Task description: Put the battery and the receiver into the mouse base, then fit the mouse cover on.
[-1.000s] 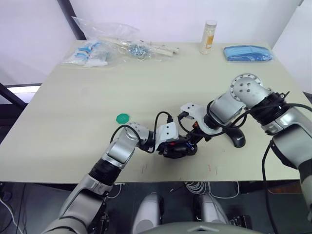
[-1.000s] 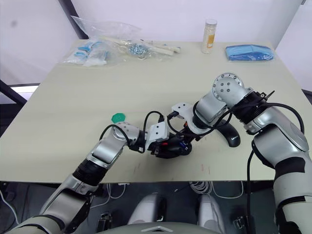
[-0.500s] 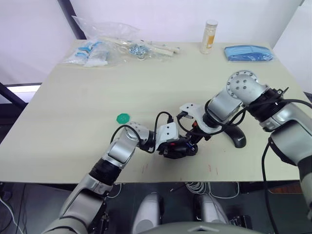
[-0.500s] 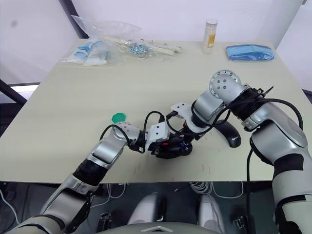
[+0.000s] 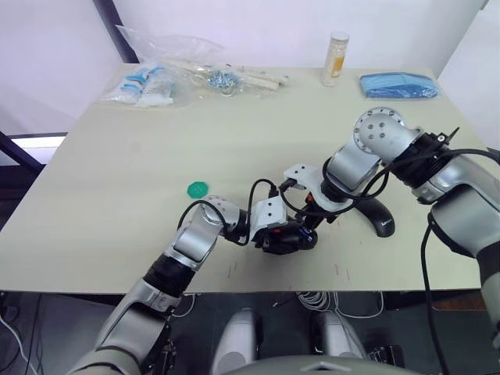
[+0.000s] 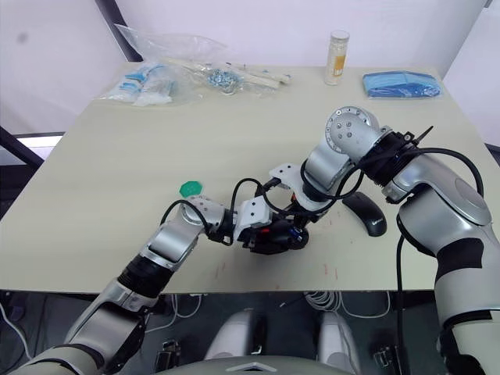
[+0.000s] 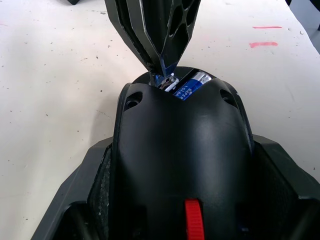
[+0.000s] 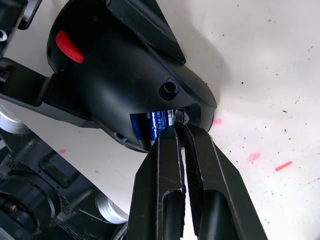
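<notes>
My left gripper (image 5: 280, 234) is shut on the mouse base (image 5: 293, 237), a black oval body with a red scroll wheel (image 7: 194, 226), holding it just above the table near the front edge. The blue battery (image 7: 191, 86) lies in the open compartment. The tips of my right gripper (image 8: 181, 125) are pressed into that compartment beside the battery. They are shut on a small silver piece, the receiver (image 7: 168, 82). The mouse cover (image 5: 379, 216), a plain black shell, lies on the table to the right of both grippers.
A green disc (image 5: 197, 188) lies left of the left arm. At the far edge are clear plastic bags of parts (image 5: 156, 78), a small bottle (image 5: 336, 48) and a blue packet (image 5: 397, 84). The table's front edge (image 5: 258, 287) runs just below the mouse base.
My right arm's elbow has swung left, uncovering more of the mouse cover. Its fingertips stay at the compartment. The left arm and mouse base have not moved.
</notes>
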You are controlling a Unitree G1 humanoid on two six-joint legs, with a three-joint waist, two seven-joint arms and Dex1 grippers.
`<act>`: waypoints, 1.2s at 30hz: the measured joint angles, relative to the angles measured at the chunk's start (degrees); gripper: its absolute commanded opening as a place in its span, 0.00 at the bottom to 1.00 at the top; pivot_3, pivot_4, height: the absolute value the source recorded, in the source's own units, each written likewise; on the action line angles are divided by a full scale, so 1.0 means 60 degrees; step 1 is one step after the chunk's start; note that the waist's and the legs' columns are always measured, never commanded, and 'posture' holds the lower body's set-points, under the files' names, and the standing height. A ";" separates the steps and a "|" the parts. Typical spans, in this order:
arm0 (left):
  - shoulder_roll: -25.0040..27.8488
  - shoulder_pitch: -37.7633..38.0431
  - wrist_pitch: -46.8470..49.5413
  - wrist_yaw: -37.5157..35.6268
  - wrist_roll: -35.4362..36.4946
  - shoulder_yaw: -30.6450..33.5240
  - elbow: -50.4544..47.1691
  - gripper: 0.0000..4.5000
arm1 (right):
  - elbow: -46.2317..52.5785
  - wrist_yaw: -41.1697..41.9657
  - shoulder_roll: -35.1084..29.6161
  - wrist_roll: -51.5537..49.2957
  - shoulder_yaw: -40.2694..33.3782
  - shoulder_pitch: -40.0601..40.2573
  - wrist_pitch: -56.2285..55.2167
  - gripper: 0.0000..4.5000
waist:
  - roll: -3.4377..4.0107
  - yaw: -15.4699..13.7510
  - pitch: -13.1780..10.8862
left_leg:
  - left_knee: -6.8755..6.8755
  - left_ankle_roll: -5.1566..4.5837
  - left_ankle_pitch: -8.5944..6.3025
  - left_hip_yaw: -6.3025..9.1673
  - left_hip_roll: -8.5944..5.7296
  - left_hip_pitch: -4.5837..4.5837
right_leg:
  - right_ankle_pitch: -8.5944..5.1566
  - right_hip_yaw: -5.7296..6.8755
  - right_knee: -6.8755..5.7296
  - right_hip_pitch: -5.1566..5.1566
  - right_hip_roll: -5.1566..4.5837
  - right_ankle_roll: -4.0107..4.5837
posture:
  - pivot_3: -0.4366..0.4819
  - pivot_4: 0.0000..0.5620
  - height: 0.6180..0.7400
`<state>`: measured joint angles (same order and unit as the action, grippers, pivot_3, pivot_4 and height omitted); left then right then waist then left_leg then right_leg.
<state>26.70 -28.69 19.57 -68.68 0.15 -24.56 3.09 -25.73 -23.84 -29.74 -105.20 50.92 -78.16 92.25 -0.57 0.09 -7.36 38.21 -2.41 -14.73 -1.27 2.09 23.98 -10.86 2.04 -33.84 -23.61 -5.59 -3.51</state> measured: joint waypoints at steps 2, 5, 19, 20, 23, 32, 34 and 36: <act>-0.0014 -0.0015 -0.0010 0.0000 0.0000 -0.0035 0.0000 0.65 | 0.0005 0.0126 -0.0034 -0.0015 0.0089 -0.0076 0.0000 0.00 | -0.0002 -0.0029 0.0001 | 0.0000 0.0000 0.0000 0.0000 -0.0001 0.0002 | 0.0001 0.0000 0.0004 0.0001 -0.0001 0.0001 | 0.48 0.27 1.00; -0.0013 -0.0019 -0.0010 0.0002 0.0000 -0.0042 0.0000 0.65 | 0.0004 0.0170 -0.0033 -0.0004 0.0150 -0.0097 0.0000 0.00 | -0.0002 -0.0039 0.0001 | -0.0001 0.0000 0.0000 0.0001 -0.0001 0.0002 | 0.0000 0.0001 0.0003 0.0001 -0.0002 0.0001 | 0.48 0.27 1.00; -0.0010 -0.0019 -0.0002 0.0028 -0.0002 -0.0082 -0.0030 0.65 | 0.0078 0.0245 -0.0104 -0.0019 0.0266 -0.0109 -0.0018 0.00 | -0.0005 -0.0069 0.0003 | -0.0003 0.0000 0.0000 0.0002 -0.0001 0.0002 | 0.0000 0.0003 0.0003 0.0001 -0.0001 0.0001 | 0.48 0.27 1.00; -0.0010 -0.0019 0.0003 0.0029 -0.0002 -0.0083 -0.0033 0.65 | 0.0078 0.0252 -0.0109 -0.0018 0.0270 -0.0109 -0.0018 0.00 | -0.0005 -0.0071 0.0003 | -0.0003 0.0000 0.0000 0.0002 0.0000 0.0002 | 0.0000 0.0004 0.0004 0.0001 -0.0001 0.0000 | 0.48 0.27 1.00; -0.0012 -0.0020 0.0023 0.0036 -0.0001 -0.0094 -0.0055 0.65 | 0.0109 0.0308 -0.0173 -0.0028 0.0311 -0.0110 -0.0026 0.00 | -0.0005 -0.0080 0.0003 | -0.0004 0.0000 0.0000 0.0001 0.0000 0.0002 | 0.0000 0.0004 0.0005 0.0001 -0.0001 0.0000 | 0.48 0.27 1.00; -0.0005 0.0020 0.0173 0.0062 -0.0001 -0.0113 -0.0226 0.65 | 0.0288 0.0251 -0.0306 -0.0198 0.0447 -0.0105 -0.0069 0.00 | -0.0003 -0.0122 0.0002 | -0.0025 0.0001 0.0000 0.0001 -0.0001 0.0002 | 0.0000 0.0007 0.0015 -0.0002 -0.0001 0.0002 | 0.48 0.27 1.00; 0.0000 0.0021 0.0175 0.0062 -0.0001 -0.0114 -0.0230 0.65 | 0.0248 0.0191 -0.0226 -0.0180 0.0446 -0.0098 -0.0064 0.00 | -0.0003 -0.0121 0.0001 | -0.0026 0.0001 0.0000 0.0001 -0.0001 0.0002 | 0.0000 0.0008 0.0015 -0.0002 -0.0001 0.0002 | 0.48 0.27 1.00; 0.0001 0.0021 0.0175 0.0064 -0.0002 -0.0114 -0.0230 0.65 | 0.0156 0.0146 -0.0116 -0.0109 0.0443 -0.0095 -0.0049 0.00 | -0.0003 -0.0121 0.0002 | -0.0026 0.0000 0.0000 0.0001 -0.0001 0.0002 | 0.0000 0.0009 0.0015 -0.0002 0.0000 0.0002 | 0.48 0.27 1.00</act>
<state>26.71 -28.56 20.62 -68.30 0.13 -25.24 1.72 -24.79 -22.97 -30.44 -105.86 53.58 -78.73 91.96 -0.58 -0.63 -7.35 38.06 -2.40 -14.74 -1.26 2.09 23.99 -10.86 2.10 -33.75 -23.62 -5.59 -3.50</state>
